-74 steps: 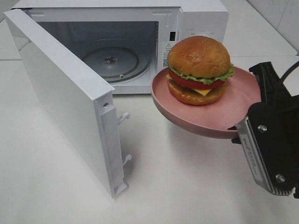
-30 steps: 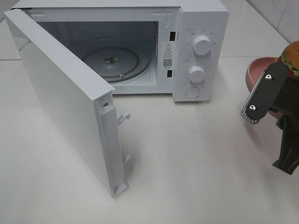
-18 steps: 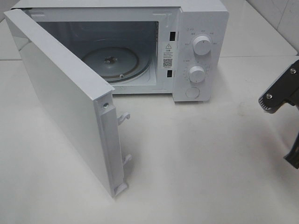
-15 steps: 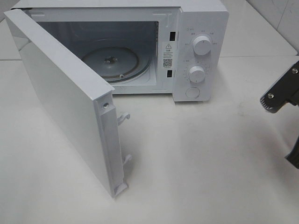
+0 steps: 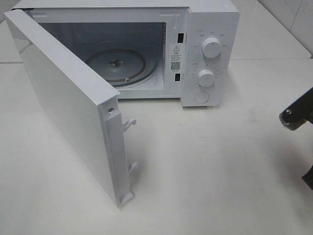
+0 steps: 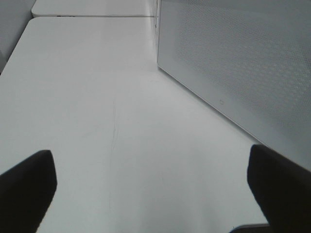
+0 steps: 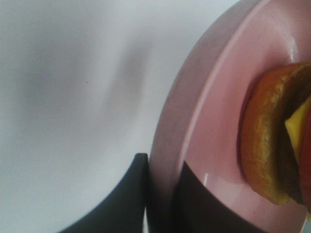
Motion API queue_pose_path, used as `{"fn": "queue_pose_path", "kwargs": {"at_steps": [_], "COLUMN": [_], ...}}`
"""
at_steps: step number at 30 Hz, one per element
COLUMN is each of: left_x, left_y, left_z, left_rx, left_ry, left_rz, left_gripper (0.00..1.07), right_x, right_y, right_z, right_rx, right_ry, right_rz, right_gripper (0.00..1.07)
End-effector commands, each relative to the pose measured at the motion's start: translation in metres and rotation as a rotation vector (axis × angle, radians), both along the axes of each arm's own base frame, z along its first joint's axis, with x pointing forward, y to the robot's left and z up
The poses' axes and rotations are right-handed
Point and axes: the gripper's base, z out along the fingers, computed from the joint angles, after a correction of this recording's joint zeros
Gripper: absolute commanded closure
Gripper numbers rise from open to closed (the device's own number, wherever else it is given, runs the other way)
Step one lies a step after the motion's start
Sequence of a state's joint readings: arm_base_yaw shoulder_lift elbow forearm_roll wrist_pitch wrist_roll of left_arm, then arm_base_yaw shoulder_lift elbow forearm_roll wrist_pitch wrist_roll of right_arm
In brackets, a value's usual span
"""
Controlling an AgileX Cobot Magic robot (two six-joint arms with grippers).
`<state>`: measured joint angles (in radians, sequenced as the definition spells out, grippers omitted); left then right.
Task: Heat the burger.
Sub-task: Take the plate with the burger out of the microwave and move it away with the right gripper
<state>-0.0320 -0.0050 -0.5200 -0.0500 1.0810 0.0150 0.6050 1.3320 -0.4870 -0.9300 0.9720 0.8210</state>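
Burger and plate are cut off by the right wrist view's edge and blurred; the right arm is mostly out of frame

White microwave with a warning-triangle sticker and QR-style code on the inner frame beside the cavity, small grey markings around two dials, all print too small to read

A lab-like test bench: a white microwave alone on a bare white table.
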Motion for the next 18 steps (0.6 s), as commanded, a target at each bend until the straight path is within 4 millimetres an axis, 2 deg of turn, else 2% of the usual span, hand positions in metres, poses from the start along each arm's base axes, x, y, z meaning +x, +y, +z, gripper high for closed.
{"fn": "queue_pose_path", "kwargs": {"at_steps": [1, 18], "left_x": [0.000, 0.000], "left_y": [0.000, 0.000], "left_z": [0.000, 0.000], "left_rx": [-0.008, -0.008], "left_ry": [-0.014, -0.014], "left_rz": [0.005, 0.005], "left_gripper": [0.06, 0.06], "right_x": [0.004, 0.018], "right_y": [-0.002, 0.015], "right_z": [-0.002, -0.062], "right_rx": [-0.054, 0.000], "right_ry": [-0.019, 0.043], "right_rz": [-0.042, -0.139], "right_gripper": [1.07, 1.07]}}
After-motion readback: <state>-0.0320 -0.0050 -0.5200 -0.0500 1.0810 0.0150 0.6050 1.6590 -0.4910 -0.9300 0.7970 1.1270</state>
